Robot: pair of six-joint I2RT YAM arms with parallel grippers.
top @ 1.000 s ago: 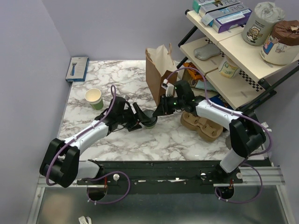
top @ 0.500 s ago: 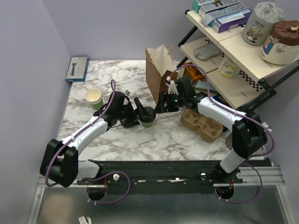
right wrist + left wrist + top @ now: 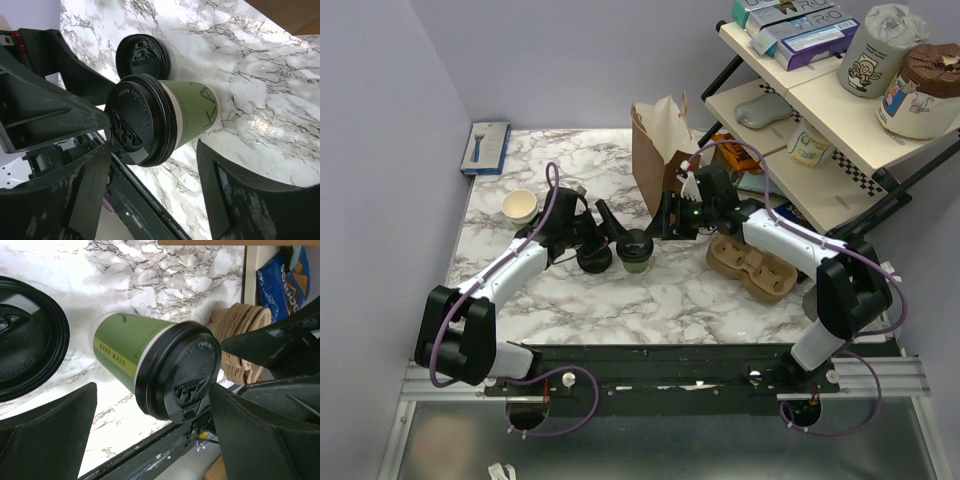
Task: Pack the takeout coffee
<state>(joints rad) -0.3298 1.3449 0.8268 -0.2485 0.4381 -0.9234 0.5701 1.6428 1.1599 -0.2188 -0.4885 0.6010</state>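
Takeout coffee (image 3: 638, 250) stands free; right hand (image 3: 658, 225) has opened.

Soft, even light falls from overhead in the top view; the marble bench (image 3: 720, 300) is bright, and the shadows under the arms are faint with blurred edges; that picture is sharp throughout, with no motion blur. In both wrist views the bench flares to near white in patches; the takeout coffee (image 3: 150, 365) is crisp, its black lid carrying a dull sheen; the fingers (image 3: 45, 440) of the left pincer (image 3: 152, 395) and those of the right pincer (image 3: 152, 150) loom dark and underexposed, showing little detail; the wide lens stretches shapes toward the edges.
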